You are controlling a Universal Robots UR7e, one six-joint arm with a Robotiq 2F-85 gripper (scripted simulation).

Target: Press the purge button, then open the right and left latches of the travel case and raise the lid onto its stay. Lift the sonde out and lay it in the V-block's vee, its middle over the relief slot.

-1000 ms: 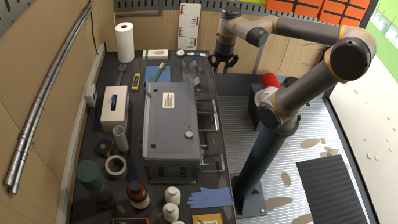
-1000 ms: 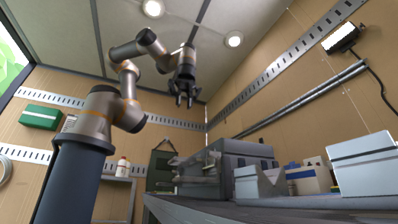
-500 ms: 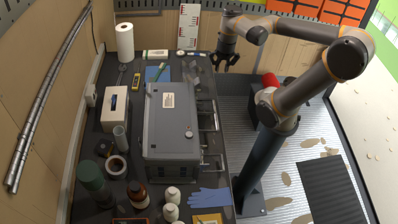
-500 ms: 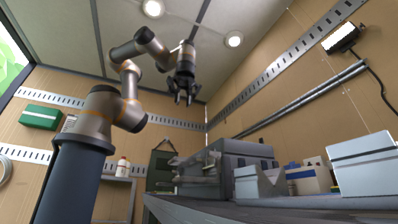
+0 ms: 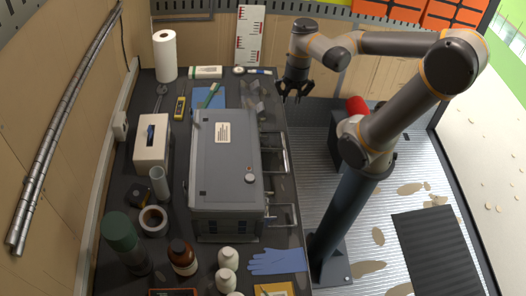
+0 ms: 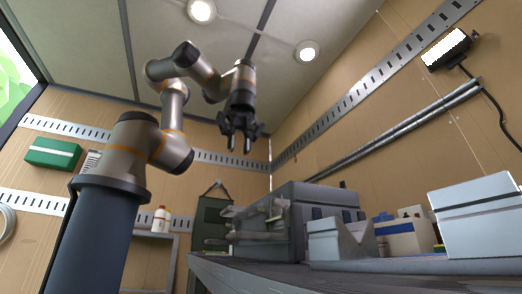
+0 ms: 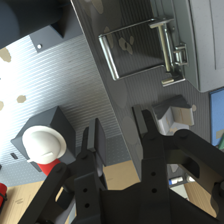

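The sonde is hidden inside the closed grey travel case point(image 5: 226, 170), which lies in the middle of the bench. Its lid carries a white label point(image 5: 222, 132) and a round purge button point(image 5: 249, 177) near the front edge. Two wire latches point(image 5: 274, 151) point(image 5: 281, 214) lie along the case's front side. The grey V-block point(image 5: 251, 96) stands on the bench beyond the case's far end. My gripper point(image 5: 294, 96) hangs high above the bench's front edge near the V-block point(image 7: 174, 114), partly open and empty.
The bench's front edge point(image 7: 107, 88) runs right below my fingers, with ribbed floor beyond it. A dark box with a red and white cylinder point(image 7: 44, 146) sits on the floor. Bottles, a tape roll point(image 5: 153, 219), a tissue box point(image 5: 151, 142) and a blue glove point(image 5: 278, 260) crowd the bench.
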